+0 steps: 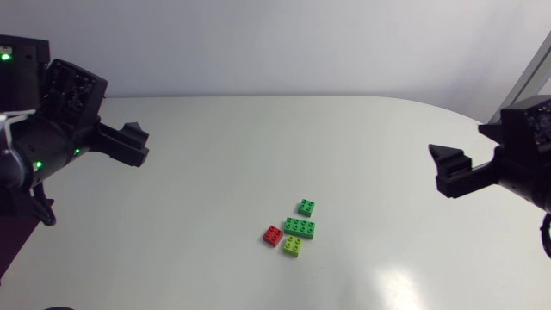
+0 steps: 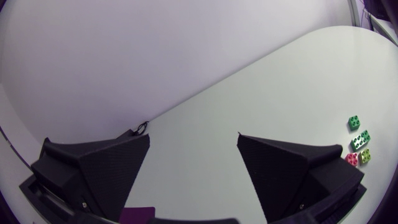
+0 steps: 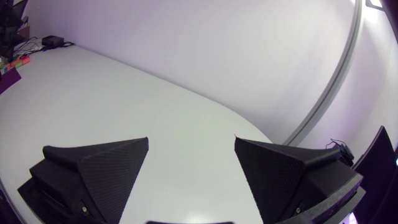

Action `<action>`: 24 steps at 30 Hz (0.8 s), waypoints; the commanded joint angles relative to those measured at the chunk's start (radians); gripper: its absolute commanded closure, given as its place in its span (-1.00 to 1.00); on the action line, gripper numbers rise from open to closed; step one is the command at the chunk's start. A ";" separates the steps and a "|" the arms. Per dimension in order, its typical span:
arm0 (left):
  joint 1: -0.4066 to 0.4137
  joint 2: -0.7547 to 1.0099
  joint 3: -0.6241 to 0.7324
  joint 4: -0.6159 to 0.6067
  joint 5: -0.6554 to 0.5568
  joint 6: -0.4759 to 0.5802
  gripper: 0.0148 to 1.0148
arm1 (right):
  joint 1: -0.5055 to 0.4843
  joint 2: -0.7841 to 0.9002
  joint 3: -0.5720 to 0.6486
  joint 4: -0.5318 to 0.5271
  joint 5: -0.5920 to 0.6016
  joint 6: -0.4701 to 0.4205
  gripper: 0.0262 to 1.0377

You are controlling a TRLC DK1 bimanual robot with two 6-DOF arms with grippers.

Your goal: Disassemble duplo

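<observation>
Several duplo bricks lie close together near the table's middle front: a small green brick (image 1: 306,207), a larger green brick (image 1: 300,227), a red brick (image 1: 273,235) and a lime brick (image 1: 294,247). My left gripper (image 1: 133,145) hangs open at the left, well away from them. At the right, my right gripper (image 1: 448,168) is open too and holds nothing. In the left wrist view the left gripper (image 2: 194,155) is empty. The small green brick (image 2: 354,122), larger green brick (image 2: 360,140), red brick (image 2: 352,158) and lime brick (image 2: 365,155) lie far ahead, beyond one finger. The right wrist view shows the right gripper (image 3: 191,162) over bare table.
The white table (image 1: 258,155) has a curved back edge against a pale wall. Nothing else lies on it around the bricks.
</observation>
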 commanded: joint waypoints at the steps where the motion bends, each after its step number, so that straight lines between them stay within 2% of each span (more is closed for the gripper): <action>1: -0.024 -0.065 -0.041 -0.019 -0.056 -0.032 -0.94 | -0.030 -0.067 -0.034 -0.025 0.027 0.030 -0.92; 6: -0.022 -0.184 -0.029 -0.058 -0.135 -0.019 -0.94 | -0.056 -0.183 -0.042 -0.046 0.062 -0.001 -0.92; 10: -0.019 -0.273 -0.024 -0.079 -0.161 -0.018 -0.94 | -0.027 -0.361 -0.123 0.050 0.021 0.054 -0.92; 12: -0.008 -0.305 -0.042 -0.095 -0.162 -0.019 -0.94 | -0.002 -0.393 -0.144 0.032 0.032 0.053 -0.92; 14: -0.010 -0.354 -0.082 -0.102 -0.161 -0.029 -0.94 | -0.018 -0.410 -0.166 0.006 0.038 0.049 -0.92; 18: -0.025 -0.496 -0.164 -0.099 -0.151 -0.052 -0.94 | -0.033 -0.507 -0.252 -0.010 0.044 -0.041 -0.92; 21: -0.024 -0.564 -0.191 -0.087 -0.151 -0.039 -0.94 | -0.033 -0.561 -0.273 -0.040 0.053 -0.043 -0.92; 24: 0.041 -0.644 -0.257 -0.070 -0.151 -0.033 -0.94 | -0.039 -0.585 -0.279 -0.043 0.067 -0.043 -0.92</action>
